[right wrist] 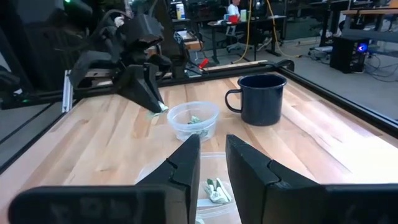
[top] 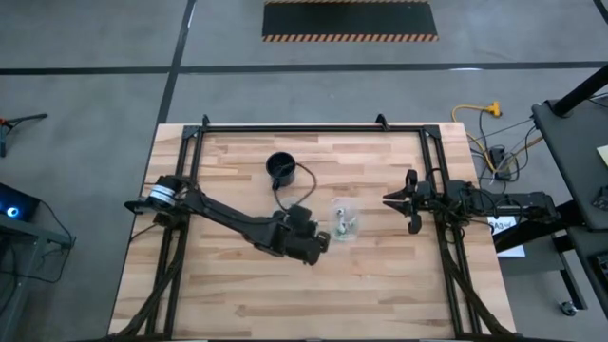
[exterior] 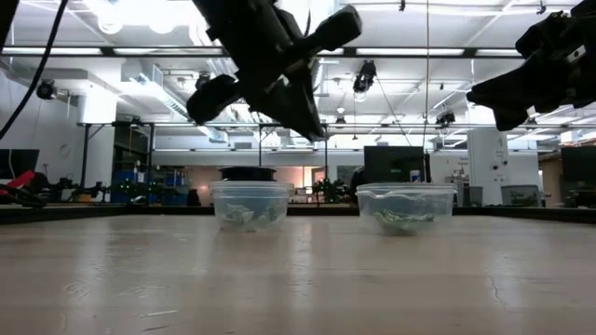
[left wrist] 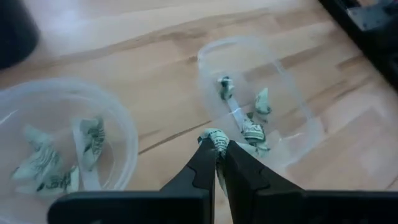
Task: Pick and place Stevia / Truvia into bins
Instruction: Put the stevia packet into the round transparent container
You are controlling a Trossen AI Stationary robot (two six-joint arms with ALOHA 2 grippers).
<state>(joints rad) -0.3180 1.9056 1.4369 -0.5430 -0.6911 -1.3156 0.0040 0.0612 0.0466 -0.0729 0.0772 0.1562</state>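
Note:
Two clear cups, the bins, stand mid-table: one (left wrist: 62, 143) and the other (left wrist: 261, 99), each with several crumpled green-and-white packets lying in its bottom. In the high view only one cup (top: 344, 220) shows; my left arm covers the other. My left gripper (left wrist: 216, 148) hangs above the table between the cups, shut on one Stevia packet (left wrist: 214, 138). My right gripper (right wrist: 211, 146) waits level at the table's right edge (top: 404, 201), open and holding nothing. My left gripper pinches one small packet (left wrist: 215, 140) between its two fingertips, and the packet's crumpled end sticks out past them. The fingers slant down from the table's left side (right wrist: 146, 93). The packet (right wrist: 159, 107) is lifted clear of the table, beside a cup's rim.
A black mug (top: 280, 169) with a handle stands behind the cups, toward the far edge. Dark frame rails (top: 304, 125) run along the table's far, left and right sides. Bare wood lies toward the near edge (top: 313, 304).

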